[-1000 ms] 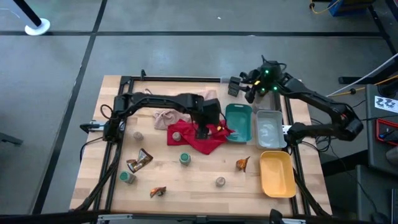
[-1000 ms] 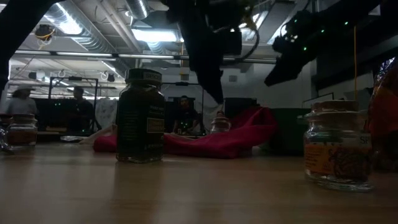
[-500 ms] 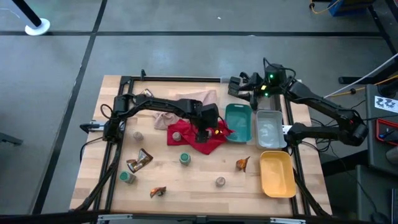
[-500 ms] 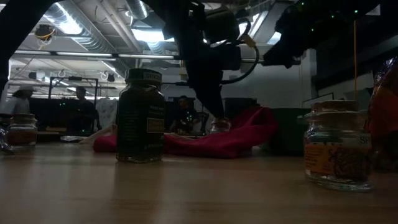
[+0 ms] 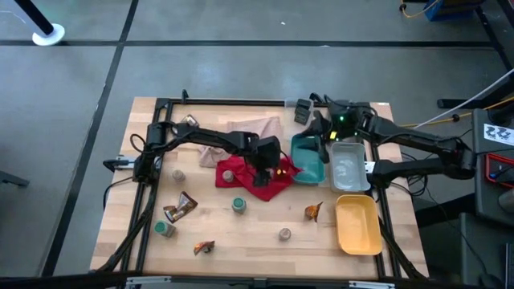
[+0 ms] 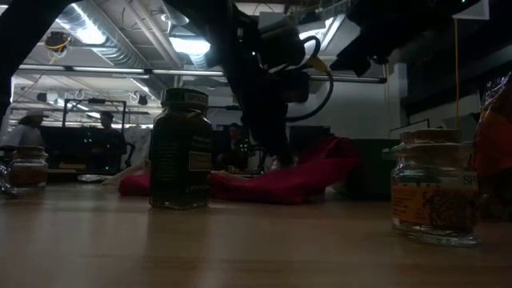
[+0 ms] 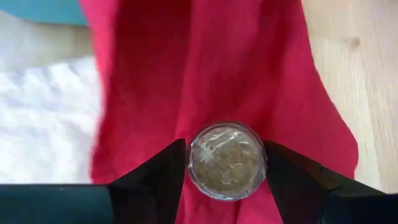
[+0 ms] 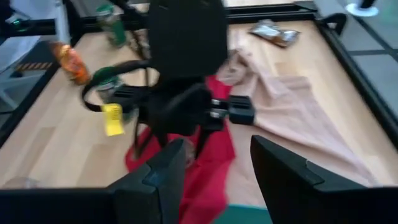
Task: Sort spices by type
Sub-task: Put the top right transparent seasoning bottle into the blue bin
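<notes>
My left gripper point(image 5: 261, 172) points down over the red cloth point(image 5: 245, 183), part open around a small round jar with a clear-grey lid point(image 7: 227, 160). My right gripper point(image 8: 217, 168) hovers open over the far end of the teal tray point(image 5: 309, 156), looking toward the left arm. A second jar point(image 5: 228, 175) lies on the red cloth. Green-lidded jars point(image 5: 238, 205) point(image 5: 164, 229), grey-lidded jars point(image 5: 284, 234) point(image 5: 177, 173) and brown-orange sachets point(image 5: 181, 206) point(image 5: 204, 247) point(image 5: 313, 212) sit on the wood. My left gripper stands around the jar, one finger point(image 7: 165, 174) on each side. The fingers come from above, pointing down. The jar stands upright with its base on the red cloth.
The clear tray point(image 5: 348, 166) lies to the right of the teal one, and the yellow tray point(image 5: 357, 225) in front of the clear one, along the table's right side. A beige cloth point(image 5: 241, 132) lies at the far side. A black frame edges the table. People stand in the room beyond.
My left gripper has come down onto the red cloth, and its fingers now stand around the jar. My right arm has swung from the far edge toward the near and left, over the teal tray's far end.
</notes>
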You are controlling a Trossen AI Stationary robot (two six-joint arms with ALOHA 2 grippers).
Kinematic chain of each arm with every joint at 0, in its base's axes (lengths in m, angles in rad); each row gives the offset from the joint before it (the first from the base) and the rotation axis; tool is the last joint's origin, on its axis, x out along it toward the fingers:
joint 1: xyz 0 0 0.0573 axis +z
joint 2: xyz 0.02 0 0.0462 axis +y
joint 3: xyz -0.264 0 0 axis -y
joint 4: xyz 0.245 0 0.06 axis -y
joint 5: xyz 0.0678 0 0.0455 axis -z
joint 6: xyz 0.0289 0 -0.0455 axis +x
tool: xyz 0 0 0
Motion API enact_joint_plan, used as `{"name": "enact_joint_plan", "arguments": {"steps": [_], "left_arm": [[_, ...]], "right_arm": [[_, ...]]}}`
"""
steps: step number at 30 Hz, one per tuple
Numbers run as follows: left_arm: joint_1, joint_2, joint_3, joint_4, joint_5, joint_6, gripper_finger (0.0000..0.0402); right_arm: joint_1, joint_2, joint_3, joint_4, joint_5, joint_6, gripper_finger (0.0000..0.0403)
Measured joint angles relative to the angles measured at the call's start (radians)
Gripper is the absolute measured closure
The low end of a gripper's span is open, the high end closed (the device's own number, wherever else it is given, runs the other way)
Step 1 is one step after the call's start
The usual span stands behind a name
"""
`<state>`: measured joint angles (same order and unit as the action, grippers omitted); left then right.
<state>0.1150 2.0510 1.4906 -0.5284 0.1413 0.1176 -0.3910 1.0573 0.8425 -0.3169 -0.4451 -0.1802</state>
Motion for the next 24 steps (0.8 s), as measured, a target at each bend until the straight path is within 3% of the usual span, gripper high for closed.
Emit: {"name": "enact_joint_plan", "arguments": {"steps": [9,24], "left_arm": [[-0.007,0.0,-0.01,-0.006,-0.002,0.02,0.0205],[-0.011,-0.002,-0.01,-0.002,-0.003,0.021,0.024]], "right_arm": [[0.112,0.0,0.0,0.0,0.112,-0.001,0.0221],[0.129,-0.067,0.0,-0.061,0.141,0.0,0.0221]]}}
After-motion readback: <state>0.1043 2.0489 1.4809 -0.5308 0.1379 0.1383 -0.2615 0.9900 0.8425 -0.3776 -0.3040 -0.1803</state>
